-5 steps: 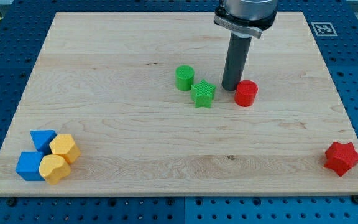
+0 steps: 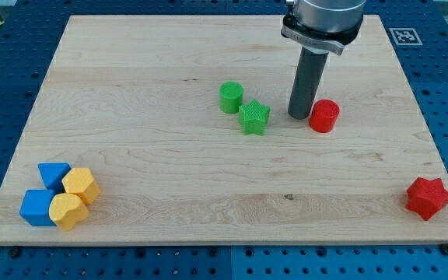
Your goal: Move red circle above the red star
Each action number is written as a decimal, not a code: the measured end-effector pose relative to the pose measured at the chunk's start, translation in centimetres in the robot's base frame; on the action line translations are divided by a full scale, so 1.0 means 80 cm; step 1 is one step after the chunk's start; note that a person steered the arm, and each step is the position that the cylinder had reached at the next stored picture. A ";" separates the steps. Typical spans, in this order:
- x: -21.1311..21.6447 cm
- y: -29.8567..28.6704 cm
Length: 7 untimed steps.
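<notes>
The red circle [image 2: 324,116] is a short red cylinder right of the board's middle. The red star [image 2: 428,197] lies near the board's bottom right corner, well below and to the right of the circle. My tip [image 2: 299,116] stands on the board just left of the red circle, touching or nearly touching its left side, with the green star on its other side.
A green star [image 2: 253,118] and a green cylinder [image 2: 231,98] sit left of my tip. At the bottom left, two blue blocks [image 2: 53,176] [image 2: 35,208] and two yellow blocks [image 2: 80,185] [image 2: 68,211] are clustered. The wooden board [image 2: 131,93] lies on a blue pegboard.
My tip has moved to the view's right and pushed the red circle right with it. The other blocks have not moved.
</notes>
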<state>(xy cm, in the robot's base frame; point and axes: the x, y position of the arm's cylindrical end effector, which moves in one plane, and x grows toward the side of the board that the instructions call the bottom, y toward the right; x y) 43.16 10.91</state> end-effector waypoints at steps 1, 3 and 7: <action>0.014 0.052; 0.025 0.128; 0.043 0.164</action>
<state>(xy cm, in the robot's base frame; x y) 46.56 24.07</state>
